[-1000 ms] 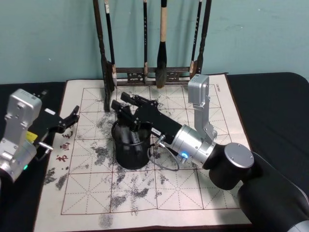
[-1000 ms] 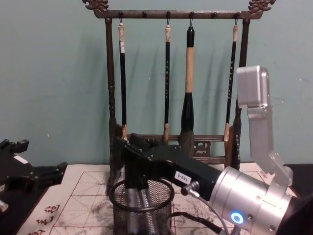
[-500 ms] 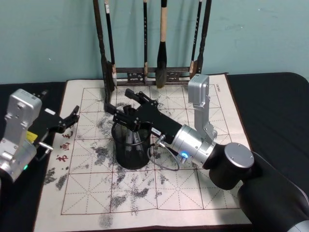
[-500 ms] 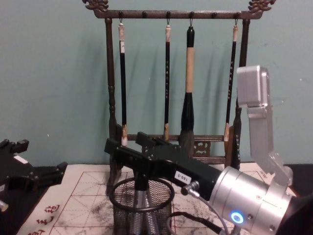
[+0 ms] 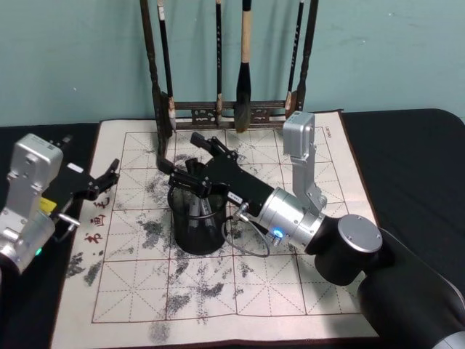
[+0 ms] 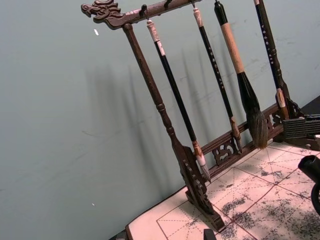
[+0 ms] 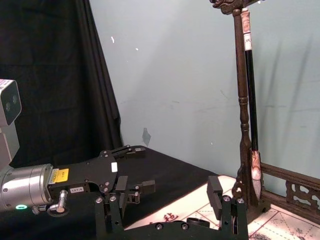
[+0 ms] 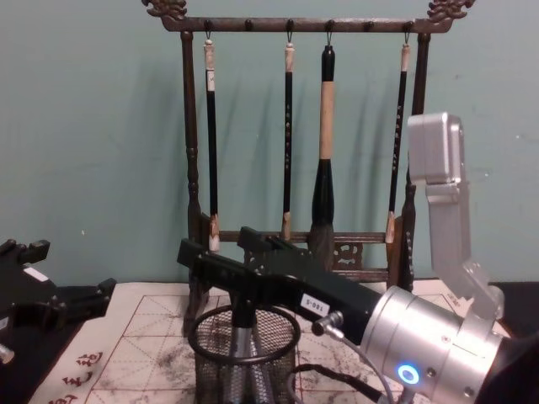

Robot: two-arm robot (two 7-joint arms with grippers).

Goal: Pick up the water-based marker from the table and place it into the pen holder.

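The pen holder [image 5: 196, 227] is a round black mesh cup standing on the practice mat; its rim [image 8: 244, 338] is in the chest view too. My right gripper [image 5: 190, 163] hovers just above the rim, open, with nothing between its fingers [image 8: 192, 252]. A grey marker [image 8: 242, 352] stands inside the cup beside another grey shaft, directly under the gripper [image 8: 216, 244]. The same grey shafts [image 5: 195, 211] lean inside the cup in the head view. My left gripper [image 5: 109, 175] rests open at the mat's left edge, well clear of the holder, and the right wrist view has it too [image 7: 131, 170].
A tall dark wooden rack [image 5: 231, 109] of hanging calligraphy brushes [image 8: 324, 168] stands close behind the holder. The ink-stained gridded mat [image 5: 254, 291] covers the black table [image 5: 414, 167]. My right arm's elbow [image 5: 360, 254] lies over the mat's right side.
My right gripper, shut low over the holder a second ago, has spread its fingers and stayed at the same height. The marker has dropped inside the cup. The left arm has not moved.
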